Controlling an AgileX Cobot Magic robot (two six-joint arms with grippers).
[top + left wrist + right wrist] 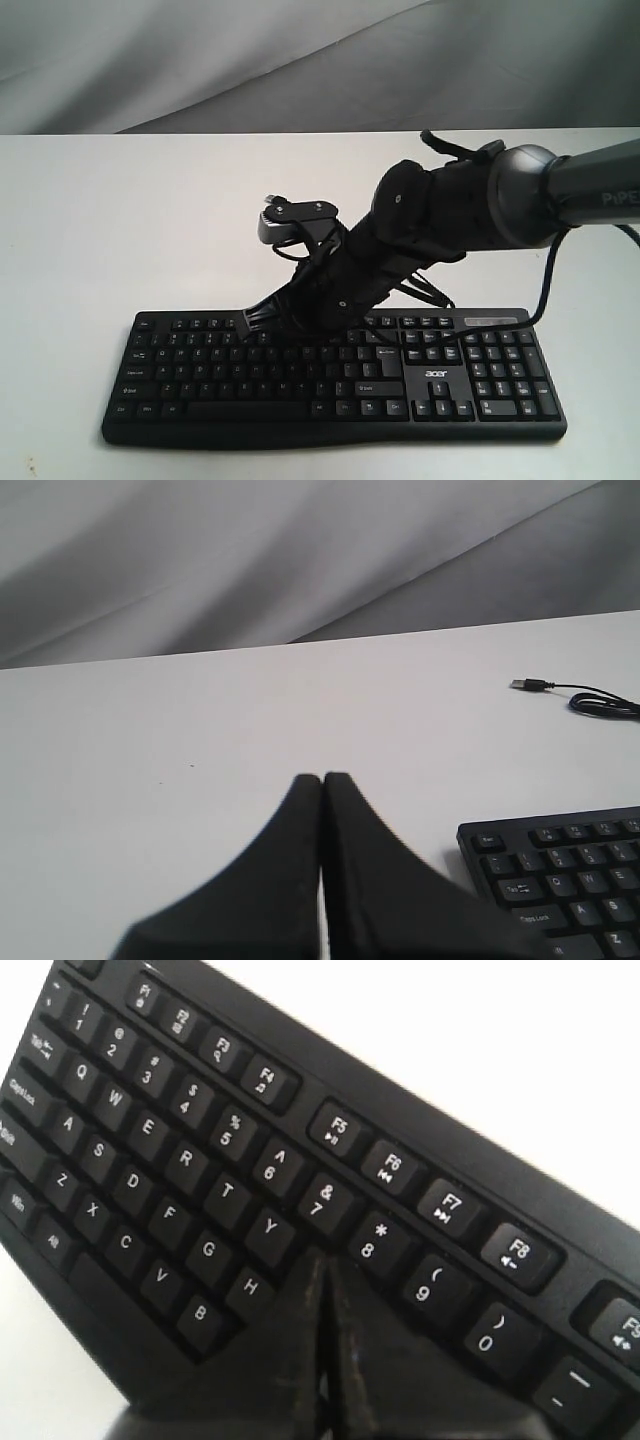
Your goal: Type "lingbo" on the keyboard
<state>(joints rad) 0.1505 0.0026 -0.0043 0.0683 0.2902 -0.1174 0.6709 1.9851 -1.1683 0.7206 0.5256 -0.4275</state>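
right end effector (pixel 322 1262) pinched shut, empty, tip among upper letter keys of keyboard (pixel 300 385) | left end effector (pixel 322 780) shut, empty, off keyboard over tabletop (pixel 200 720) | likely mid-typing; letters done cannot be told

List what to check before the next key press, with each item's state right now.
1. Right hand shut to one point: ok.
2. Right hand over the keyboard's letter rows, near Y, 7 and 8: ok.
3. Exact key under its tip: cannot tell, hidden by the hand itself.
4. Left hand shut and off the keys, beside the keyboard's corner: ok.
5. Cable plug connected: not ok, it lies loose on the table.
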